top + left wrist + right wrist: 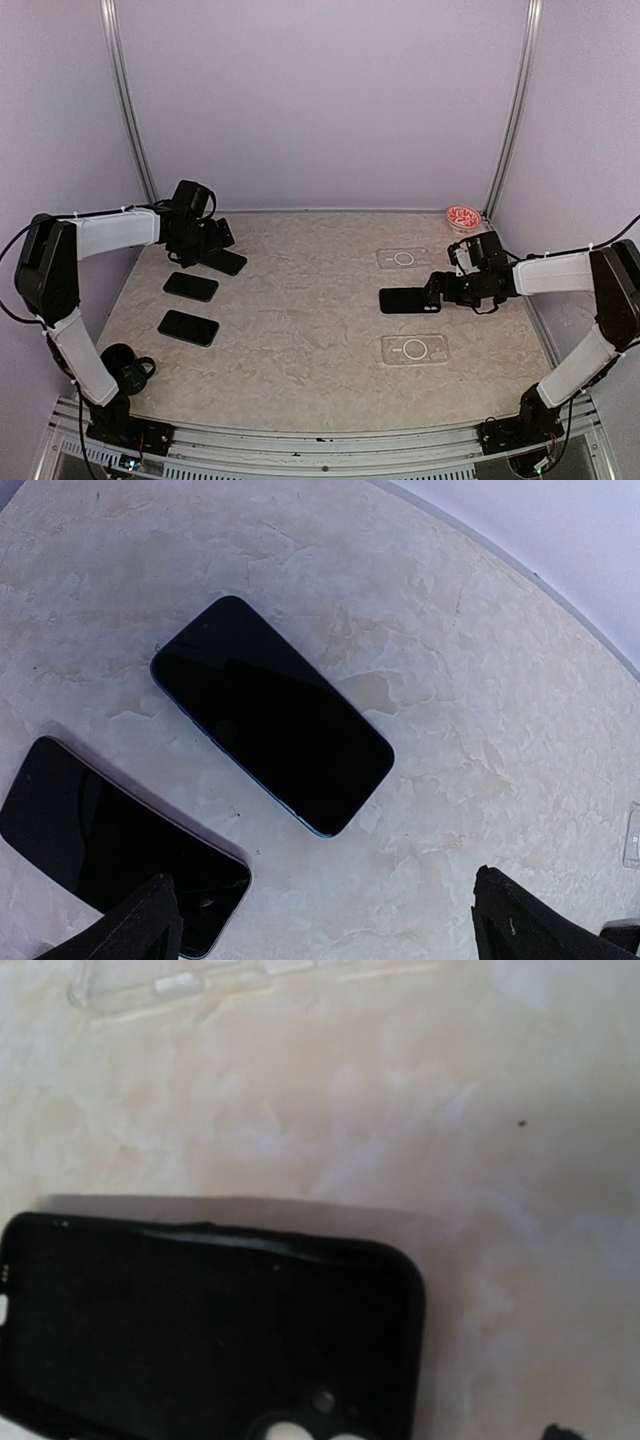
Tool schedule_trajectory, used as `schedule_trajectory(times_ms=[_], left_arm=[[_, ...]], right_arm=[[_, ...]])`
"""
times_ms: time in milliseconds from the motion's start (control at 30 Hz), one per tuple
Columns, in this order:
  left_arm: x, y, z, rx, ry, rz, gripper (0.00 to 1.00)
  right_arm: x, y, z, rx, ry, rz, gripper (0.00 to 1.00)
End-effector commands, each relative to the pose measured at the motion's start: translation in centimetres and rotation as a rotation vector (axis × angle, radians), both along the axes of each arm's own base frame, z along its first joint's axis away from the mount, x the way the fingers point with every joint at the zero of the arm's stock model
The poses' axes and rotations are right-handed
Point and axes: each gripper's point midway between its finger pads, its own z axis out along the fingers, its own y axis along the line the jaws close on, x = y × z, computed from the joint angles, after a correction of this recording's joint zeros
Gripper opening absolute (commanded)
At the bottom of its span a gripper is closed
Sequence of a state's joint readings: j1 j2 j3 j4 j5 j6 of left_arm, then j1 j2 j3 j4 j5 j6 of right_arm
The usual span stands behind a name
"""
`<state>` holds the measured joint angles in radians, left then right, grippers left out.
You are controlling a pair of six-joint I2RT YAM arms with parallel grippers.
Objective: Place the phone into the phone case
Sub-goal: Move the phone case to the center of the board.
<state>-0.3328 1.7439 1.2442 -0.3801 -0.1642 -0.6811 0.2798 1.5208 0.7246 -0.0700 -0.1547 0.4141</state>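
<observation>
Three black phones lie at the left: one [225, 262] by my left gripper [203, 245], one [190, 287] in the middle, one [188, 327] nearest. In the left wrist view two of them show, one [270, 715] in the centre and one [110, 845] at lower left. The left gripper [325, 920] hovers over them, open wide and empty. A black phone case [405, 300] lies right of centre. My right gripper [443, 290] is low over its camera-hole end [210, 1330]. Only one fingertip [556, 1432] shows, off the case's end, so the jaws stand apart.
Two clear phone cases lie on the table, one far [403, 258] and one near [414, 349]; the far one's edge shows in the right wrist view [190, 985]. A red dish [462, 217] stands at the back right. A black round object [128, 365] sits at the near left.
</observation>
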Motion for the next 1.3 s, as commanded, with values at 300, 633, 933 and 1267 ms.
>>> schedule_trajectory(times_ms=[300, 633, 933, 1267], left_arm=[[-2.3, -1.1, 2.3, 0.018, -0.074, -0.054, 0.99], [-3.6, -1.7, 2.9, 0.055, -0.091, -0.076, 0.99], [-4.1, -2.0, 2.6, 0.054, -0.093, -0.079, 0.99], [-4.4, -2.1, 2.4, 0.046, -0.099, -0.081, 0.99]], right_arm=[[2.1, 0.1, -0.6, -0.072, -0.001, 0.013, 0.71], [2.6, -0.4, -1.8, -0.122, 0.024, 0.001, 0.59], [2.5, -0.2, -2.8, -0.135, 0.046, 0.01, 0.47], [2.5, 0.6, -2.6, -0.119, 0.04, 0.038, 0.08]])
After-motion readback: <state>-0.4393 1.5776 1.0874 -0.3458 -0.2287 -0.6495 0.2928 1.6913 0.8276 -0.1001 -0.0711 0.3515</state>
